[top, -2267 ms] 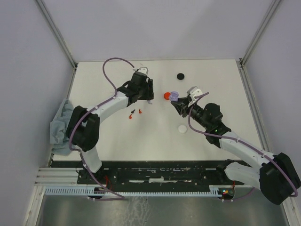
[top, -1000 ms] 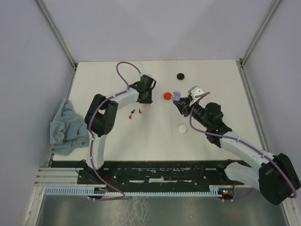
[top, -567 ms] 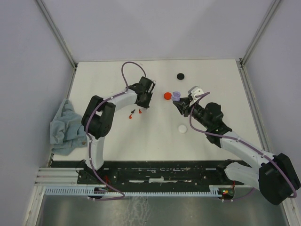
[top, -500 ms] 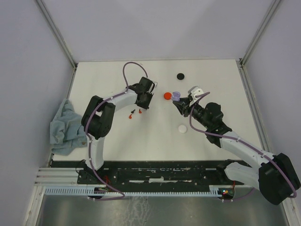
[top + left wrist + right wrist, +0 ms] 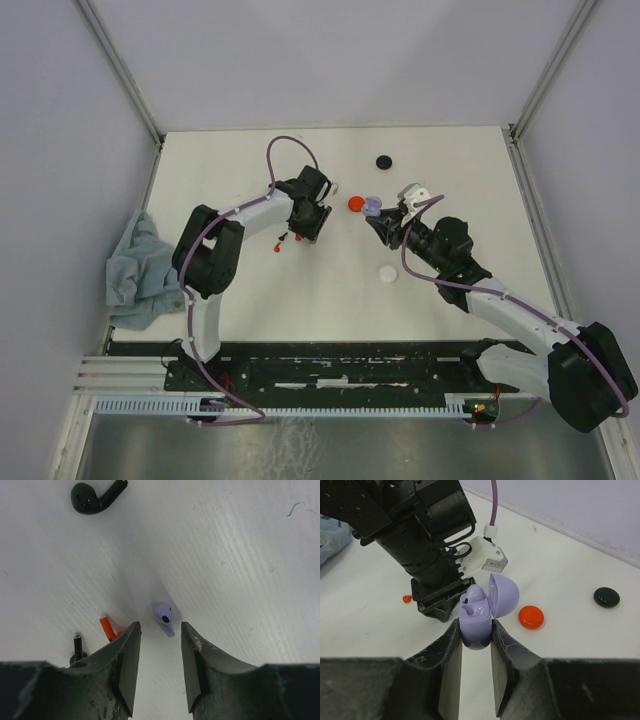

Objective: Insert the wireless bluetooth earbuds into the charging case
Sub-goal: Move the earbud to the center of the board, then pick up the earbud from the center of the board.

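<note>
My left gripper (image 5: 159,630) is open and low over the table, with a loose lavender earbud (image 5: 165,616) lying just beyond the gap between its fingertips. A red earbud (image 5: 107,627) lies by the left finger, and a black earbud (image 5: 92,497) lies farther off. My right gripper (image 5: 475,630) is shut on the open lavender charging case (image 5: 476,617), held upright with its lid (image 5: 502,595) back and one lavender earbud (image 5: 475,596) seated inside. In the top view the left gripper (image 5: 310,225) is left of the case (image 5: 372,206).
A red case (image 5: 355,204) lies beside the lavender case, a black case (image 5: 383,161) at the back, and a white case (image 5: 388,273) near the right arm. A second black earbud stem (image 5: 77,647) shows by the left finger. A blue cloth (image 5: 135,270) hangs at the table's left edge.
The left gripper has moved nearer and slightly right, down over the loose earbuds. The right gripper has kept the lavender case almost still.
</note>
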Tool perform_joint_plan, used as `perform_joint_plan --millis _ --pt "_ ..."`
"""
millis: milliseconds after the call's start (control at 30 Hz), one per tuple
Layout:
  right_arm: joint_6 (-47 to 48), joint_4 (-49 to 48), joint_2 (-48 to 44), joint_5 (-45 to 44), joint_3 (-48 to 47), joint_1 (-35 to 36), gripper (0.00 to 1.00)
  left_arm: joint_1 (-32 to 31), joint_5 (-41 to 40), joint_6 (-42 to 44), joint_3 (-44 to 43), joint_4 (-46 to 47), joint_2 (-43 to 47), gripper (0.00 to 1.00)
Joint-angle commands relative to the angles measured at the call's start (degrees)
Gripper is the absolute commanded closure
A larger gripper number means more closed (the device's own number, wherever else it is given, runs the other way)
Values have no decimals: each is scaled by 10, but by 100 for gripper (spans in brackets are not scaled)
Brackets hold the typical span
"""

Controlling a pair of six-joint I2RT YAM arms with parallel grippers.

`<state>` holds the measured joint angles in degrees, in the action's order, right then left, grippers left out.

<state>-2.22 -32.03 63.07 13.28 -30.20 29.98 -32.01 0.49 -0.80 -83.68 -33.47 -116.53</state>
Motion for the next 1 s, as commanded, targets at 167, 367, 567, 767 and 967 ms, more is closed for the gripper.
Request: perform_joint_plan --millis 167,367,567,767,967 --pt "-8 -14 -8 4 -21 -1 93 0 -17 -142 -45 -27 0 54" --pt "-9 -8 -11 7 -22 -1 93 0 -27 -161 -71 -30 -24 58" --pt "-6 -2 -15 7 -21 -1 93 0 -37 -162 -82 -43 -45 61" --pt "-7 -2 -13 8 -22 -1 93 0 -41 -160 -79 -57 -56 66" --pt "-6 -5 -10 13 -25 -1 93 -1 -43 -156 -66 -65 -49 81"
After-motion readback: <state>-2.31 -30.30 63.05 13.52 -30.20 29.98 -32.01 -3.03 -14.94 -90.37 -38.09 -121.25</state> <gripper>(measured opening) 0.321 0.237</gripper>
